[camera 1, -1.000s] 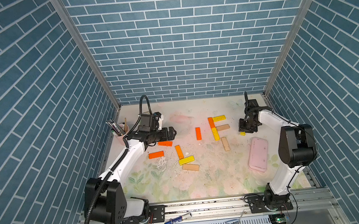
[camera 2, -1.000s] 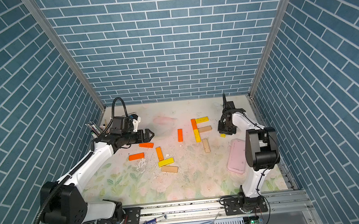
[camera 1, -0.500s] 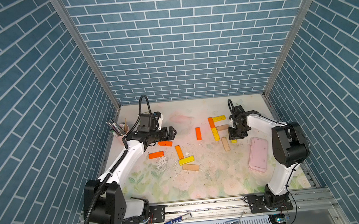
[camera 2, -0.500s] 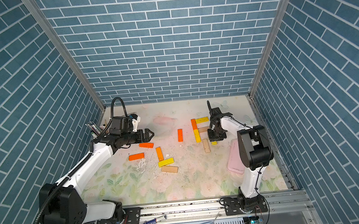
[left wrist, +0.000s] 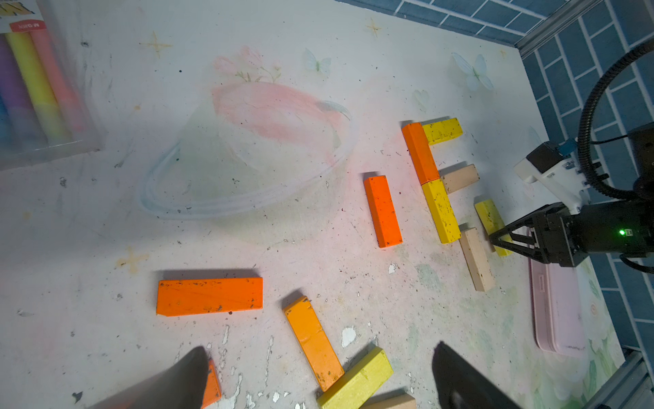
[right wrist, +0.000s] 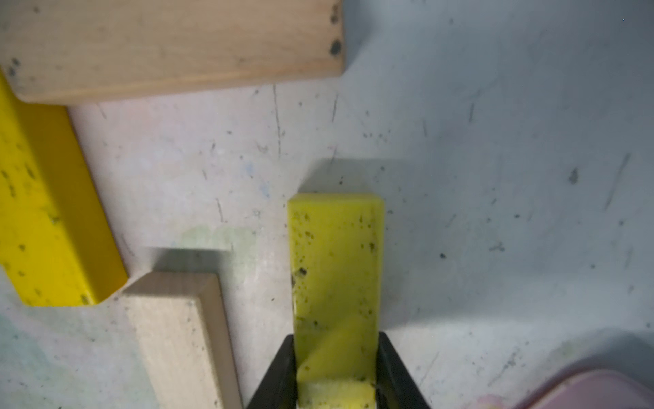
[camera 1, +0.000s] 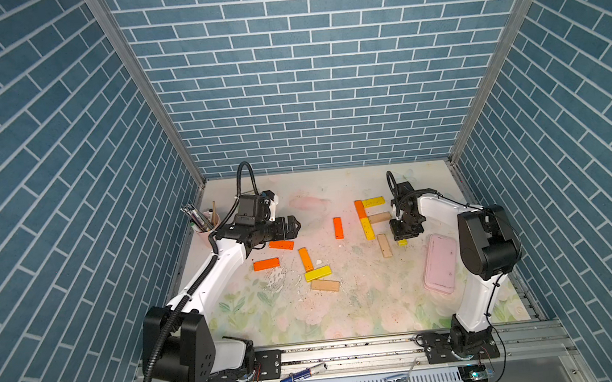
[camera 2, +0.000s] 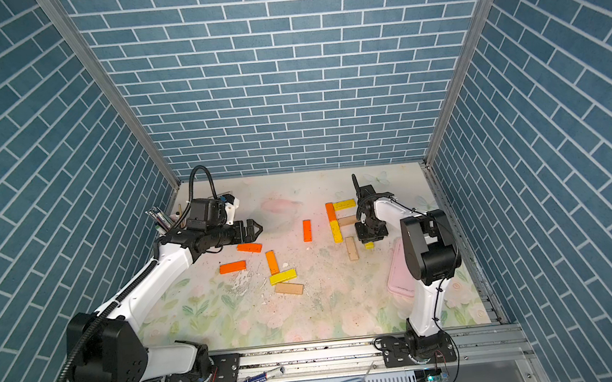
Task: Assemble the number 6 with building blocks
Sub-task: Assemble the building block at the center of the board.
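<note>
Right pincer (right wrist: 336,340) is pinching a yellow bar (right wrist: 336,265) by one end. On the right wrist camera I see both black fingers (right wrist: 279,368) pressed against its long sides. Whether the bar rests on the mat (right wrist: 495,177) or hangs just above it, I cannot tell. Both top views hide nearly all of this grip: only a small stub of the yellow bar (camera 1: 402,243) peeks out under the pincer (camera 1: 404,234). The left wrist camera gives me the bar's free end (left wrist: 490,219), poking out beyond the fingers.

Just beside it sits the unfinished number 6 (camera 1: 367,218). An orange bar (left wrist: 421,152) and a spine yellow bar (left wrist: 440,210) lie end to end. A top yellow bar (left wrist: 442,131) branches from the orange one's far end, a middle tan bar (left wrist: 460,179) from the joint, and a slanted tan bar (left wrist: 476,260) runs off the foot. The held bar lies between that slanted piece and the pink tray (camera 1: 440,269).

Toward the left arm, a lone orange bar (camera 1: 338,228) lies apart, then five loose blocks (camera 1: 305,259) lie scattered.

Left pincer (camera 1: 292,225) hovers near them, spread wide and holding nothing. Only its own camera shows me the chalk pack (left wrist: 32,81).
</note>
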Controlling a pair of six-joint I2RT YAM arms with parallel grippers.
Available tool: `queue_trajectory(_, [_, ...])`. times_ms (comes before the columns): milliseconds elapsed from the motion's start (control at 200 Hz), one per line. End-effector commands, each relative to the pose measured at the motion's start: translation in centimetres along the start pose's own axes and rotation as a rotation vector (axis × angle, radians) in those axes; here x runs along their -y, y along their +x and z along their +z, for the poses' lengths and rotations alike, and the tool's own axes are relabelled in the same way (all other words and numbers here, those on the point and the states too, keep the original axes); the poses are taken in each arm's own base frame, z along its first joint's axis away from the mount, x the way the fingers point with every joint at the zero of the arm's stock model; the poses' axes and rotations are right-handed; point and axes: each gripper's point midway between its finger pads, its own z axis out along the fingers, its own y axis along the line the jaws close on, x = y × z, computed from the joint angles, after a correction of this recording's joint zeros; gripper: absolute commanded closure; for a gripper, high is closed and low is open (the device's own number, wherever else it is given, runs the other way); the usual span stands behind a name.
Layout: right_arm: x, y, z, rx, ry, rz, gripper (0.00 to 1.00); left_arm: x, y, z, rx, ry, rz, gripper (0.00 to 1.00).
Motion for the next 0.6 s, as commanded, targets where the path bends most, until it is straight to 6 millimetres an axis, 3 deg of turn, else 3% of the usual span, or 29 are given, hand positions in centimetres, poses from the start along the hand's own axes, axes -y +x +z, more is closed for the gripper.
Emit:
queue_trajectory(0, [0.4,0.1,0.5,-0.032,0.021,-0.052,0.6,0.1,-0.5,-0.4,0.016,-0.005,0.005,0.01])
queue_trajectory(165, [0.3,-0.3,0.4,-0.025,0.016,-0.064,0.49,0.1,-0.5,-0.4,0.016,-0.004,0.004,0.01])
queue_trajectory(250, [0.2,-0.4,0.4,-0.023,0.012,-0.067,0.48,0.2,-0.5,-0.3,0.015,0.001,0.002,0.01])
queue_trajectory(595, [0.1,-1.3,0.3,-0.004,0.007,-0.077,0.67,0.2,-0.3,0.1,0.005,0.009,0.001,0.01])
